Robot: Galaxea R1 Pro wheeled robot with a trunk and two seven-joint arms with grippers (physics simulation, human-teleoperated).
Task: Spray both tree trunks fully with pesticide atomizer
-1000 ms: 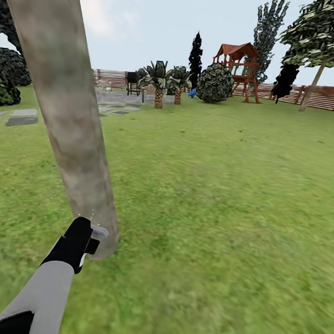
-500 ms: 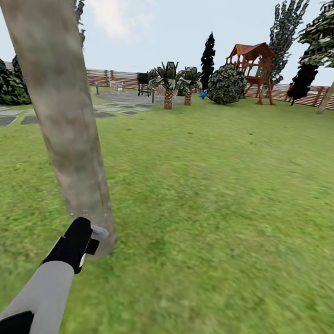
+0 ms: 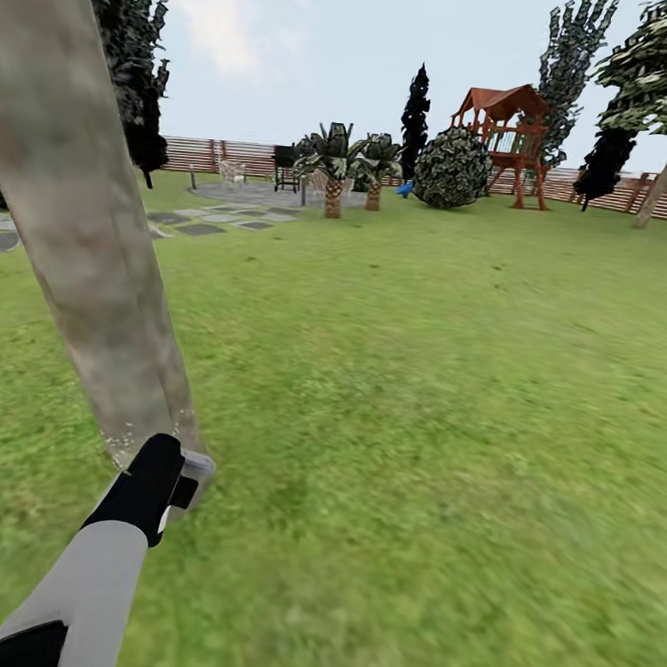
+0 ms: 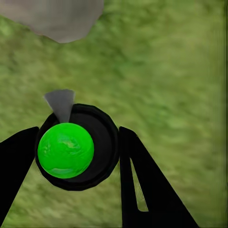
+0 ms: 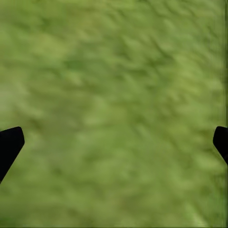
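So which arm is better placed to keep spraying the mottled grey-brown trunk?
Left. The left gripper is shut on the round black atomizer with a green top, beside the mottled grey-brown trunk. The right gripper is open over green grass.

A fenced back garden, shown by a broad grass lawn (image 3: 450, 383), a slatted wooden fence (image 3: 237, 155) at 12 o'clock, a red play tower (image 3: 501, 136) at 1 o'clock, palms (image 3: 335, 163), stepping slabs (image 3: 197, 224) at 11 o'clock.
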